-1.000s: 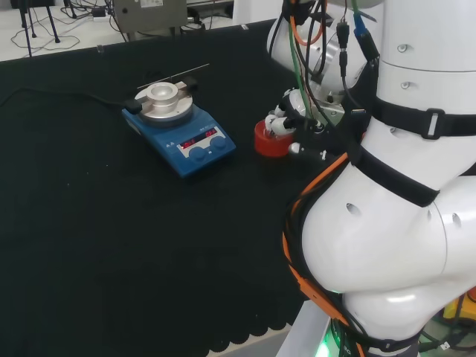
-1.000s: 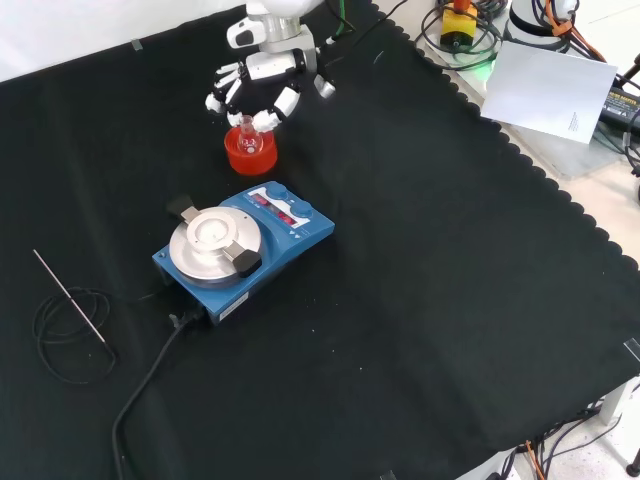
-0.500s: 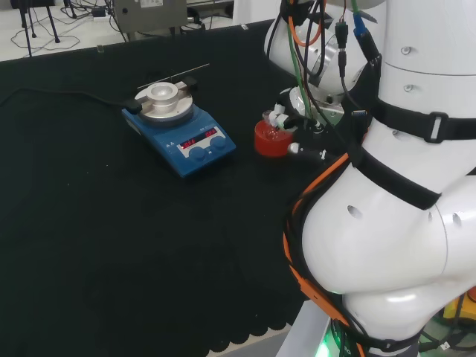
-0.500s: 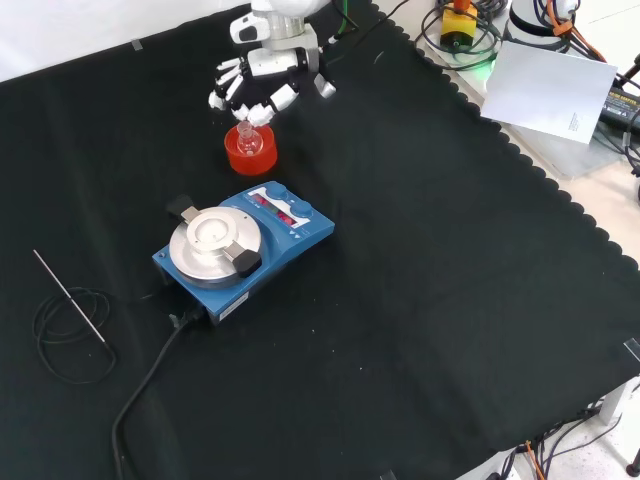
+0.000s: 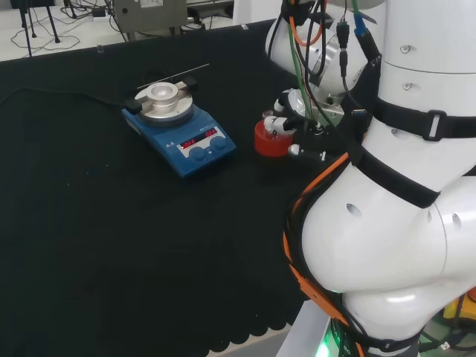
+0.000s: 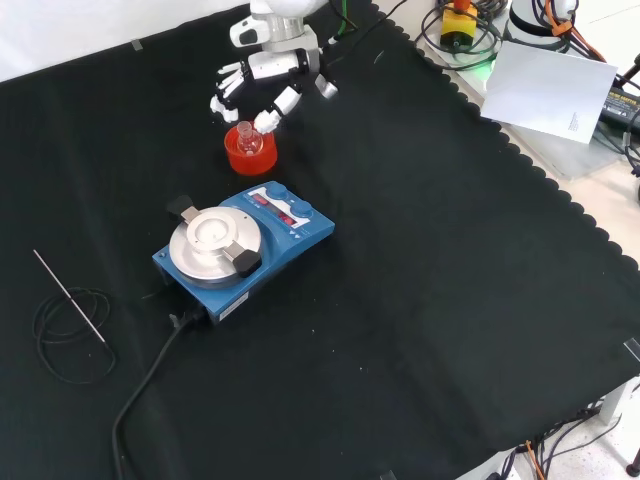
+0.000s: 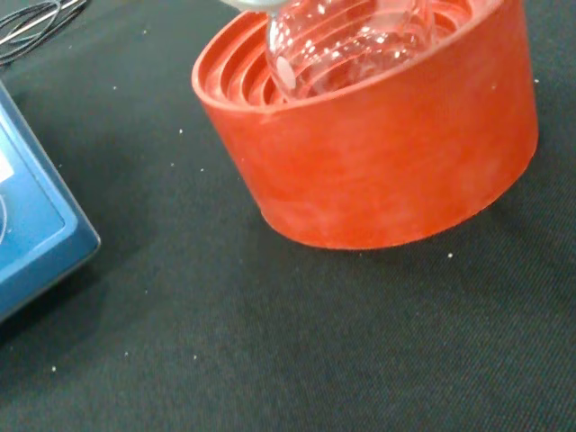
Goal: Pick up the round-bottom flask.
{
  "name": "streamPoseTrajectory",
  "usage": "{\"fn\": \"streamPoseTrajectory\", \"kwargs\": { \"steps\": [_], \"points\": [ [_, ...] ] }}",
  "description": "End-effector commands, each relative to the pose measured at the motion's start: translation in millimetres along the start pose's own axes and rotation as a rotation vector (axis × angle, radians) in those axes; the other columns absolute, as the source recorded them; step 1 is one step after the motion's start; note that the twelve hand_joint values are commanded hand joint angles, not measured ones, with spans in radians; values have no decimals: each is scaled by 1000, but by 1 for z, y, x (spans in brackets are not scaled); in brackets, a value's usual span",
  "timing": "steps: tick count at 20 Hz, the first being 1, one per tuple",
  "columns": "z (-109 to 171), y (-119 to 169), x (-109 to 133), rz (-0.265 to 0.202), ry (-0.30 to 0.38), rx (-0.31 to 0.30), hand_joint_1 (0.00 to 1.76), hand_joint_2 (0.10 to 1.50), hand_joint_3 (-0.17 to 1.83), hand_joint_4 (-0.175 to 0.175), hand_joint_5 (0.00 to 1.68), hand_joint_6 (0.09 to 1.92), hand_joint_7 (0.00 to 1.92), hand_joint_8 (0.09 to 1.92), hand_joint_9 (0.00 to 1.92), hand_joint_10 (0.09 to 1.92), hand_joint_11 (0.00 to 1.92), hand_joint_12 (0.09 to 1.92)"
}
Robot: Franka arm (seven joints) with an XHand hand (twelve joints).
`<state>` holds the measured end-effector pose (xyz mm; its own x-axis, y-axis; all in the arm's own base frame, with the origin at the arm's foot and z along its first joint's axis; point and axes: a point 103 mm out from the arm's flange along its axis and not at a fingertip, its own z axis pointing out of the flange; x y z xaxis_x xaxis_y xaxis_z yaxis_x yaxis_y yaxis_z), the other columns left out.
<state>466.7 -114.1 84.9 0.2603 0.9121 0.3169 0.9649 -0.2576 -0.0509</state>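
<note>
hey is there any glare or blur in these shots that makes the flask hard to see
Wrist view: the round-bottom flask shows bright streaked reflections across its clear glass, and a blurred pale part of the hand sits at the frame's edge. Front view: the flask is a faint glint against its red ribbed stand. Head view: the hand's fingers cover most of the flask above the stand.

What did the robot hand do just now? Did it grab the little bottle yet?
Not yet. The robot hand shifted a little above the flask, fingers spread around its neck, not closed. The flask is in its red stand as before; the blue stirrer hasn't moved.
</note>
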Motion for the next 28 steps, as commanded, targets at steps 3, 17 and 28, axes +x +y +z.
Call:
{"fn": "streamPoseTrajectory", "kwargs": {
  "steps": [3, 17, 28],
  "points": [
    [7, 2, 6, -18, -12, 8, 860, 971, -175, -63, 423, 705, 295, 573, 487, 639, 13, 1350],
    [9, 10, 11, -11, 1, 0, 876, 1035, -175, -62, 644, 790, 308, 581, 497, 645, 19, 1349],
    [13, 10, 10, -16, 5, -11, 896, 1082, -175, -55, 802, 836, 336, 588, 521, 644, 46, 1347]
  ]
}}
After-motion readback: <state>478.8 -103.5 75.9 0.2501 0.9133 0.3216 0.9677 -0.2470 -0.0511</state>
